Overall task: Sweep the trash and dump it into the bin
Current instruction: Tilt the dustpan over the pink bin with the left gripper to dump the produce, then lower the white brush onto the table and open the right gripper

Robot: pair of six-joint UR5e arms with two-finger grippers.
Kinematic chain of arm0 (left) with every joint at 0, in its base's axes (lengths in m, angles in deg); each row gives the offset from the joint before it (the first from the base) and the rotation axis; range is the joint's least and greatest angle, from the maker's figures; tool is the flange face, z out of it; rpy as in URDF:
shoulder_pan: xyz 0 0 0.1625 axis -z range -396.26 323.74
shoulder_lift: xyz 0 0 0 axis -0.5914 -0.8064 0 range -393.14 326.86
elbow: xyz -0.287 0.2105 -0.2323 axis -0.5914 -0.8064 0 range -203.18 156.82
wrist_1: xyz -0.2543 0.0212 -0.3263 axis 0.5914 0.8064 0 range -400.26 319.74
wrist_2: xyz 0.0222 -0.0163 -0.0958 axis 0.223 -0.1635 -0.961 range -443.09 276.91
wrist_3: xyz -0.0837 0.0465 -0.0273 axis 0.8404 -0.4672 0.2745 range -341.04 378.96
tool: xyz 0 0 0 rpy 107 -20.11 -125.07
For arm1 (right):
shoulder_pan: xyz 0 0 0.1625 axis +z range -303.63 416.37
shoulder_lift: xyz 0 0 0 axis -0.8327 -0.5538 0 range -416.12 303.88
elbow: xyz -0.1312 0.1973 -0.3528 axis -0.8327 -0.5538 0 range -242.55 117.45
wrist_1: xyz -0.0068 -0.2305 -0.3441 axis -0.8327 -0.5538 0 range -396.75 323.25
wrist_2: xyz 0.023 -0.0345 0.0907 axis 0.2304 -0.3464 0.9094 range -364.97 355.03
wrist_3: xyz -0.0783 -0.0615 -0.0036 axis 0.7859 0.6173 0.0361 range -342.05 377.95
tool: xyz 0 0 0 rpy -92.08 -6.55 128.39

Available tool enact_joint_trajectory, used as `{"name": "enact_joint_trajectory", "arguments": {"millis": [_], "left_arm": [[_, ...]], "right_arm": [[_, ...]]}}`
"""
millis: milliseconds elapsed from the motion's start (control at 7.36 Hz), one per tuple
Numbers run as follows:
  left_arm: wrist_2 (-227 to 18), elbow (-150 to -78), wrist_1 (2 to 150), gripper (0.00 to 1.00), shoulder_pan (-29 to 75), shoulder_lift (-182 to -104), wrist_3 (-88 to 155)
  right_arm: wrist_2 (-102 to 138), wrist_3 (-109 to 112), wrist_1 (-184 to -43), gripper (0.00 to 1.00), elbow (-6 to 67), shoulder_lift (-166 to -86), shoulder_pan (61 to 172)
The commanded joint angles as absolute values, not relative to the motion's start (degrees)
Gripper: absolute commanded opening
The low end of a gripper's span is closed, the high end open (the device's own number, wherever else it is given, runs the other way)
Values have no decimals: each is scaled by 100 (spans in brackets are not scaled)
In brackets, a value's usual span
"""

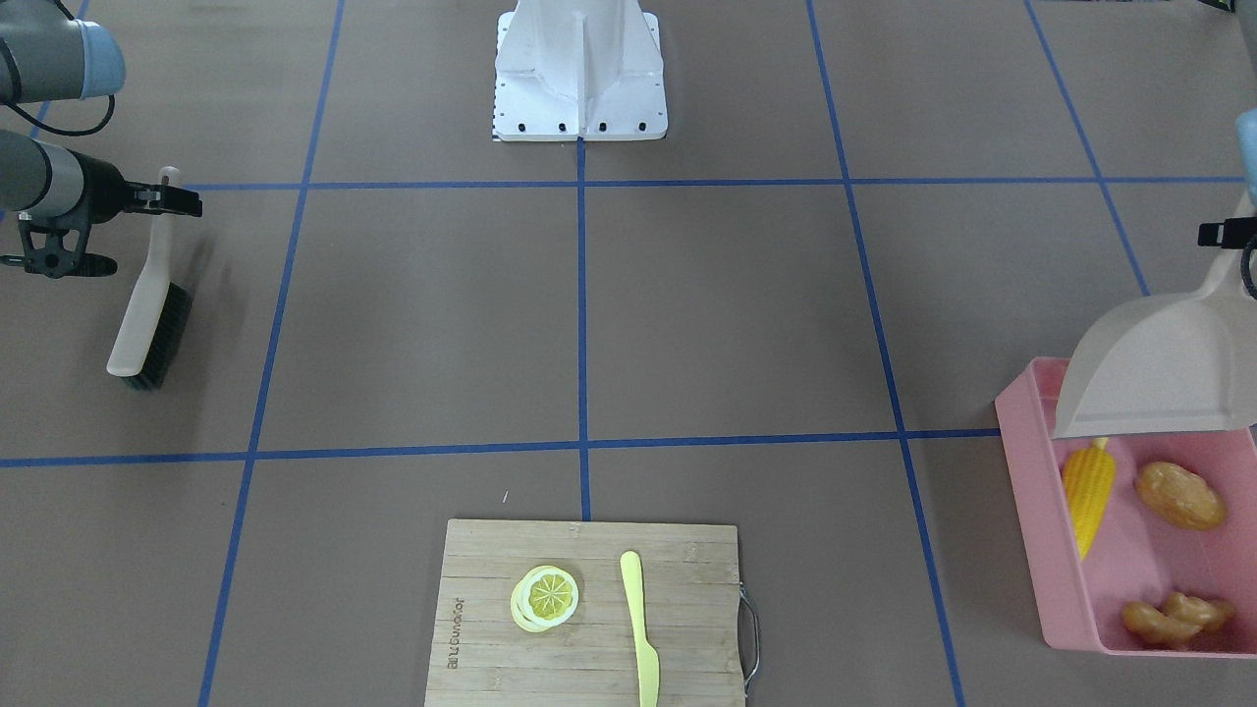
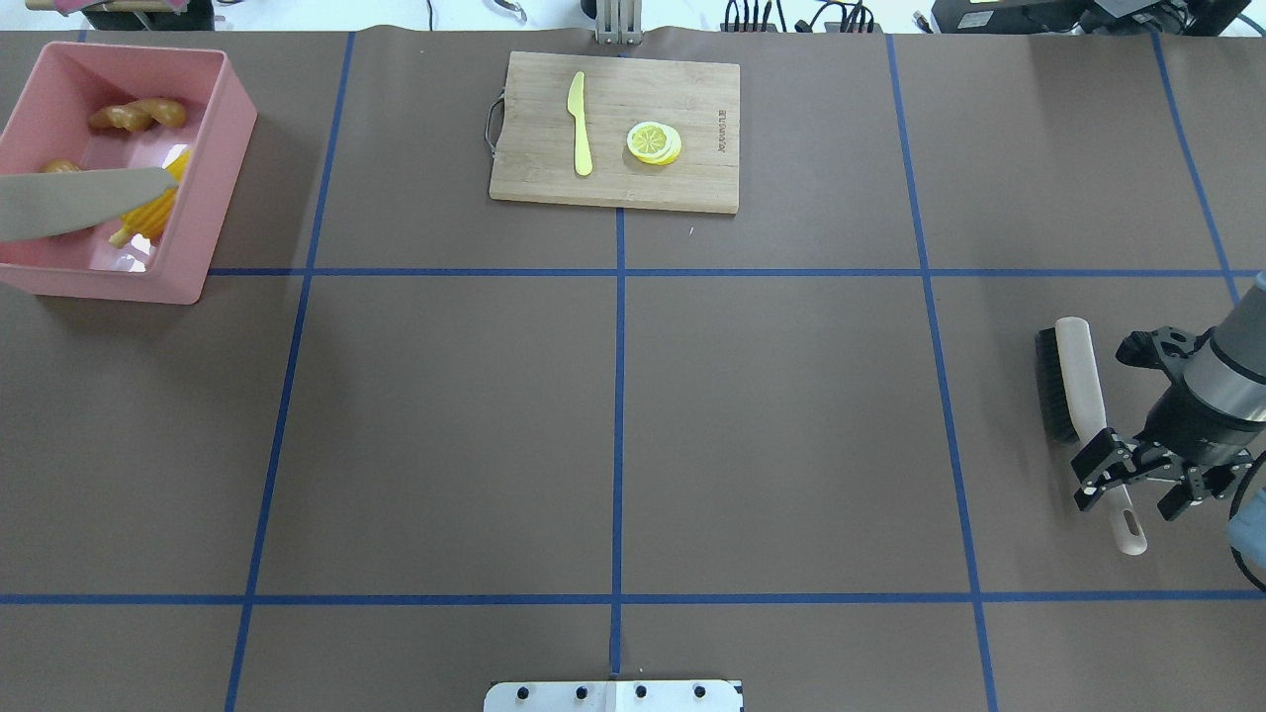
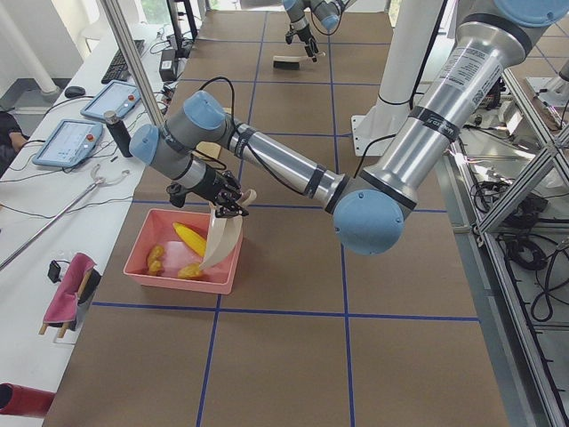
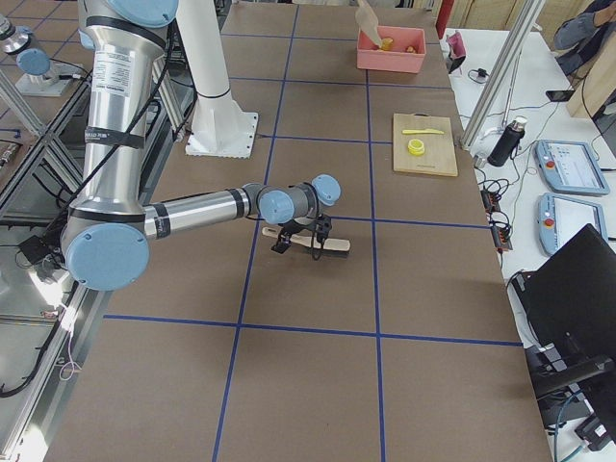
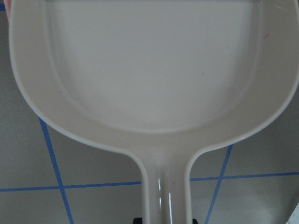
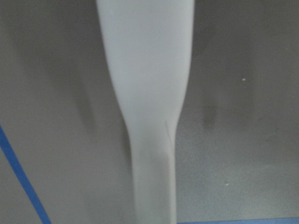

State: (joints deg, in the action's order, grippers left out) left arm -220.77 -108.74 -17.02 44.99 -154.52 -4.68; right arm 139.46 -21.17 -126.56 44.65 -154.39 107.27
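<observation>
Over at the robot's left end of the counter [image 1: 727,314], the left fingers [image 1: 1223,234] are pinching the handle of the beige dustpan [image 1: 1159,373]; they are pressing tight on it and holding the pan tilted, mouth down, above the near-robot end of the pink bin [image 1: 1041,520]; the pan's lip is covering the top of the corn cob [image 1: 1088,486]; the corn cob is lying inside the bin along the wall that faces the middle of the counter; the potato [image 1: 1178,494] is sitting just beside the cob, also inside; the ginger root [image 1: 1174,619] is lying inside at the bin's far end, apart from the other two; all three trash pieces are resting in the bin.

At the opposite end, the right fingers [image 2: 1096,473] are wide open around the pale handle of the brush [image 1: 147,314]; the brush is lying low at the counter with its dark bristles facing sideways; cannot tell whether it is touching the surface.

Mid-counter on the far side from the robot, a wooden cutting board [image 1: 491,589] is carrying a lemon slice [image 1: 545,597] and a yellow plastic knife [image 1: 638,619], lying side by side, not touching; blue tape lines are crossing the brown surface.
</observation>
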Motion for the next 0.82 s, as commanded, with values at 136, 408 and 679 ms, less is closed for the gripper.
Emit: {"name": "enact_joint_trajectory", "arguments": {"millis": [136,408,679], "left_arm": [[-22029,-10746,-1635,0,5020,-15556,-485],[-22011,-10912,-1644,0,5678,-15706,-468],[-22064,-11228,-1505,0,5778,-15698,-206]], "right_arm": [[13943,-1933,-12666,100,4599,-15429,11680],[13340,-568,-12666,100,4574,-15421,12769],[12401,1355,-12727,100,4276,-15386,13711]]}}
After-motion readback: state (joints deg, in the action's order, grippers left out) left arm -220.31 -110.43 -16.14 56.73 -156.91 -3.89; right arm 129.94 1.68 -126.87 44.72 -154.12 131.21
